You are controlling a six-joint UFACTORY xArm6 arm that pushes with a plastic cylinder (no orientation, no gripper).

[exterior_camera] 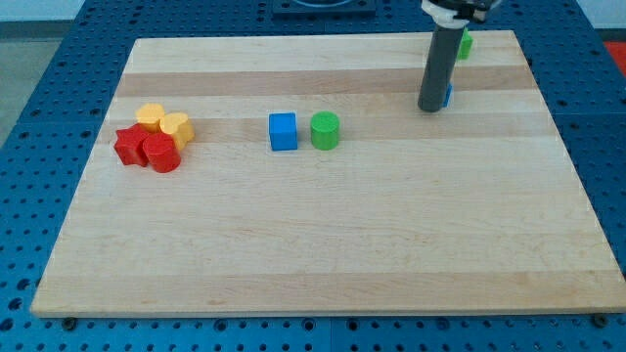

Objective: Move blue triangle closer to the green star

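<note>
Rod descends at the view's upper right of the wooden tabletop (323, 244), its tip (431, 109) resting on the surface. The tool has no jaws, so it grasps nothing. Blue triangle (448, 95) shows only as a sliver touching the tip's right side. Green star (465, 44), partly hidden behind the rod, lies near, above the tip toward the view's top.
</note>
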